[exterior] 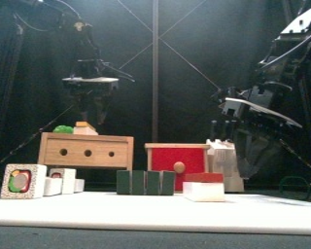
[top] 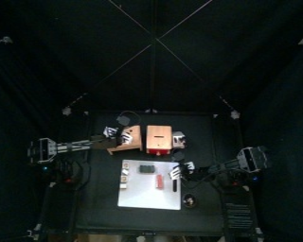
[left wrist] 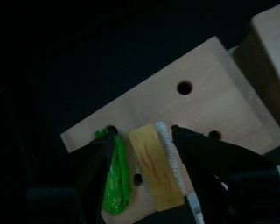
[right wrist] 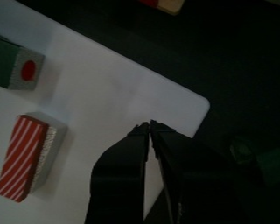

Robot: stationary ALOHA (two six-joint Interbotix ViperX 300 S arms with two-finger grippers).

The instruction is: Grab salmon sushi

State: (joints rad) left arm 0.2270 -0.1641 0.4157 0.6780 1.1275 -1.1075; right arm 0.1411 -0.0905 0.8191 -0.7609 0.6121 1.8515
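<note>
The salmon sushi, a rectangular block with orange-red and white stripes, lies flat on the white mat on the worktop, apart from the right pincer, whose jaws are pressed together, empty. A green-and-white roll piece with a red centre sits nearby. The left pincer hovers over the light wooden box with round holes, open and empty, above a yellow-topped white block and a green pepper.
</note>
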